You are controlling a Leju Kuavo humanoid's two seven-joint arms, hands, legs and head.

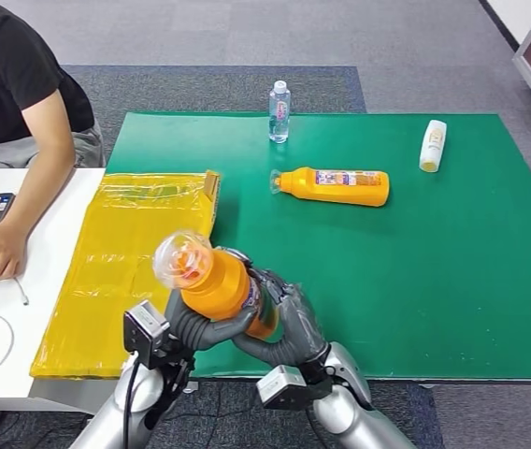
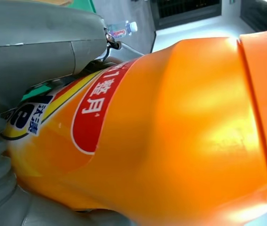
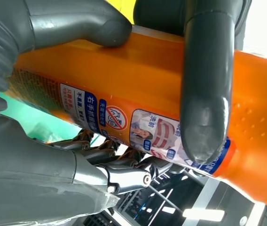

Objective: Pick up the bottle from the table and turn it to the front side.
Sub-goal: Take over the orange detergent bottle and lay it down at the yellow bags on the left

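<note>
Both hands hold an orange bottle [image 1: 221, 283] above the table's near edge, its clear cap [image 1: 178, 258] tilted up toward the camera. My left hand [image 1: 195, 327] grips it from below near the neck end. My right hand [image 1: 287, 323] grips the lower body. In the left wrist view the orange bottle [image 2: 167, 136] shows a red and yellow label beside the thumb. In the right wrist view the bottle [image 3: 132, 89] shows a printed label strip, with dark fingers [image 3: 203, 94] wrapped over it.
A second orange bottle [image 1: 337, 185] lies on the green mat [image 1: 424, 271]. A small water bottle [image 1: 279, 111] stands at the far edge and a white bottle [image 1: 433, 145] lies at far right. A yellow bag [image 1: 121, 253] covers a box at left. A person's arm [image 1: 26, 196] rests on the white table.
</note>
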